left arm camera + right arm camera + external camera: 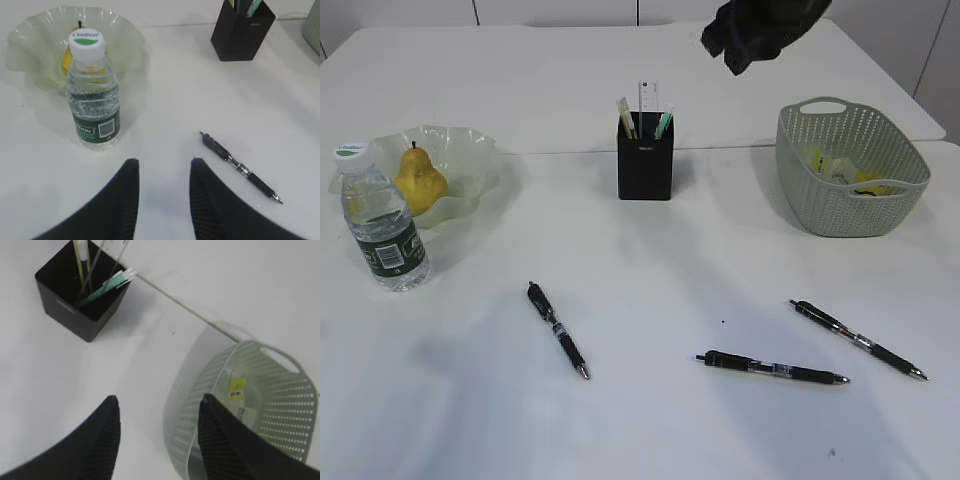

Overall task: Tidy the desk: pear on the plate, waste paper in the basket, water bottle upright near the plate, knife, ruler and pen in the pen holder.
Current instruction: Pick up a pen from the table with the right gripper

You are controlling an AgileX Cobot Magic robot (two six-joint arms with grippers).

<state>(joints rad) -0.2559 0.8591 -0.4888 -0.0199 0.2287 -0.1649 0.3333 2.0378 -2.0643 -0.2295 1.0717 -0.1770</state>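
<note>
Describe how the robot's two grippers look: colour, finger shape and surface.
Both are black. The left gripper has two broad fingers that curve and taper to rounded tips, with fine ribbing on their inner faces. The right gripper has the same dark curved fingers. In the exterior view only one dark, blurred part shows. No cables or markings are visible.

You see pale wall panels (560, 10) across the top of the frame, split by thin dark vertical seams. A second white table (520, 80) abuts behind; the join runs mid-frame. Light is soft, even; faint shadows lower left.
</note>
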